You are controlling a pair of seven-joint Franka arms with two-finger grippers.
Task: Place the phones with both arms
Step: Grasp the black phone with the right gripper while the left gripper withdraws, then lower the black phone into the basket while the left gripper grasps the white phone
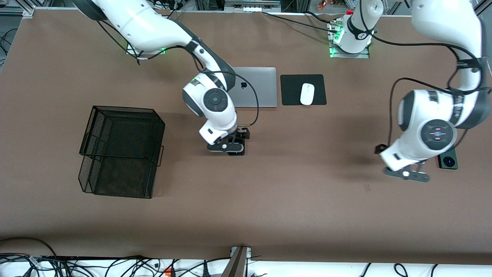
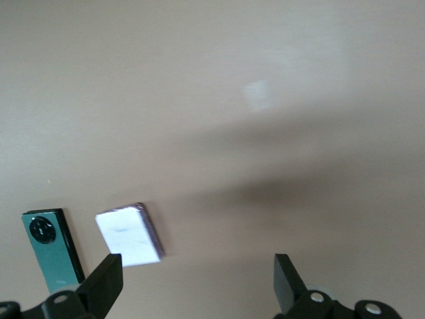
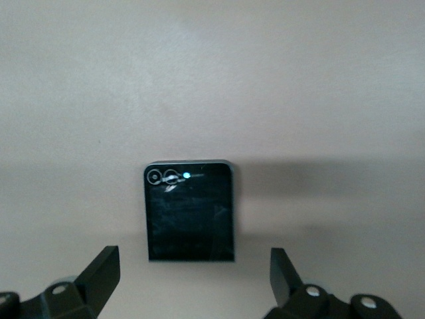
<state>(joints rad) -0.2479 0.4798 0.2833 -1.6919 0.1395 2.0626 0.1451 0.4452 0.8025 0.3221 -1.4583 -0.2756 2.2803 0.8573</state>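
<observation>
Phones: three lie flat on the brown table (image 1: pixel 307 200), none of them held.
Black phone (image 3: pixel 190 211): small and squarish, on the table under the right gripper, nearer to the front camera than the grey laptop (image 1: pixel 256 87); in the front view only its edge peeps out below the gripper.
Lilac-white phone (image 2: pixel 129 235): small and squarish, toward the left arm's end of the table, just beside the green phone, a gap between them.
Green phone (image 2: pixel 52 250): longer, with a round camera ring, flat on the table.
Right gripper (image 3: pixel 192 279): spread wide over the black phone, fingers either side of it, not touching.
Left gripper (image 2: pixel 197 282): spread wide and empty, over bare table just beside the lilac-white phone.
Wire basket (image 1: pixel 122 151): black mesh, toward the right arm's end of the table.
White mouse (image 1: pixel 307 94): on a black mouse pad (image 1: pixel 292 90) beside the laptop.
</observation>
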